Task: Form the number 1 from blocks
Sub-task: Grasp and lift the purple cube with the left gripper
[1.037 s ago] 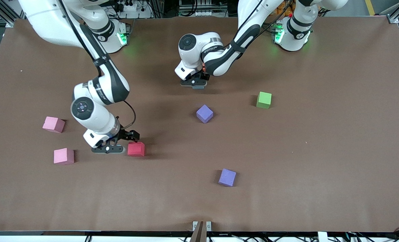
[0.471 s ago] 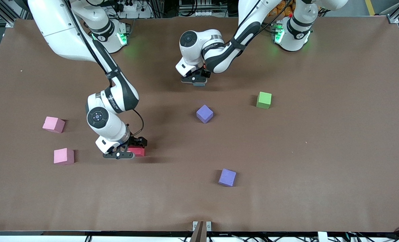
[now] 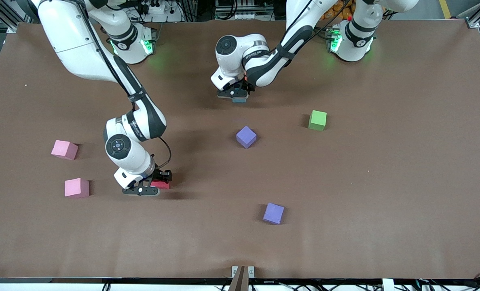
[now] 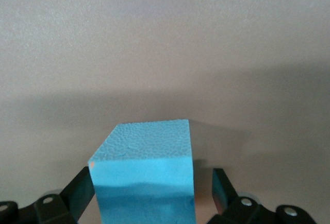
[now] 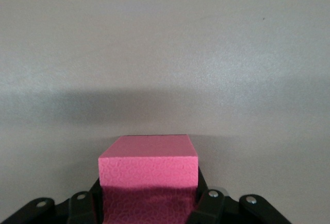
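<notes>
I had the right gripper down at the table toward the right arm's end, jaws clamped on the red block. My left gripper sat low near the robots' bases, jaws apart, a visible gap on one side of the light blue block between them. Green block lay toward the left arm's end; one purple block mid-table, another purple block nearer the camera. Two pink cubes beside the right gripper.
</notes>
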`<state>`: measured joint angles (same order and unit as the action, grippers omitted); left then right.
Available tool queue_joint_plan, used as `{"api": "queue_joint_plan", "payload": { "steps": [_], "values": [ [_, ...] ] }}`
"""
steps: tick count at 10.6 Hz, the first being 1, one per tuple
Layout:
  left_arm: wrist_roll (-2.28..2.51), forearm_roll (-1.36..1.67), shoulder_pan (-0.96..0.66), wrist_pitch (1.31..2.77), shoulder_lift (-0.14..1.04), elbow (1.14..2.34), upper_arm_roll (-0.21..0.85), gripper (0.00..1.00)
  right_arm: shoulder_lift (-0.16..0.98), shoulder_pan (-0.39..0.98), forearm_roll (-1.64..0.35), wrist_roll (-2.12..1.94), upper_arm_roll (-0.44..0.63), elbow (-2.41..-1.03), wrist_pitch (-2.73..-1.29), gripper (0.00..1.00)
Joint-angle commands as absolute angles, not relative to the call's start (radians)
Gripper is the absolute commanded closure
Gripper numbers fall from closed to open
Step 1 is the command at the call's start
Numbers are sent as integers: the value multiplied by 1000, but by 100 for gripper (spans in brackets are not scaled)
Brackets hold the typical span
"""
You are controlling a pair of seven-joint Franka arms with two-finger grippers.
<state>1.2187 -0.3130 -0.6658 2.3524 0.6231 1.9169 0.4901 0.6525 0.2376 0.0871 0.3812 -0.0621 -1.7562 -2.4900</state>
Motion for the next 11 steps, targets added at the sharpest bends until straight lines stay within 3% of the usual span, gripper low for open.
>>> {"api": "queue_joint_plan", "payload": {
  "steps": [1,4,6,8,11],
  "values": [
    [1270,-327,-600,2346,580,1886,494,0,615,236,95,399,-54,-1727,-2450,100],
    [1466,-333,-537,2319,560,1777,462,0,482,235,92,399,-55,-1730,-2283,100],
    [1579,-333,-555,2319,618,1708,399,0,430,235,91,408,-58,-1736,-2195,100],
    [1693,-333,-563,2319,676,1675,380,0,400,235,68,407,-60,-1750,-2172,100],
    [1804,-347,-647,2321,704,1652,266,0,396,235,63,408,-61,-1749,-2157,100]
  ]
}}
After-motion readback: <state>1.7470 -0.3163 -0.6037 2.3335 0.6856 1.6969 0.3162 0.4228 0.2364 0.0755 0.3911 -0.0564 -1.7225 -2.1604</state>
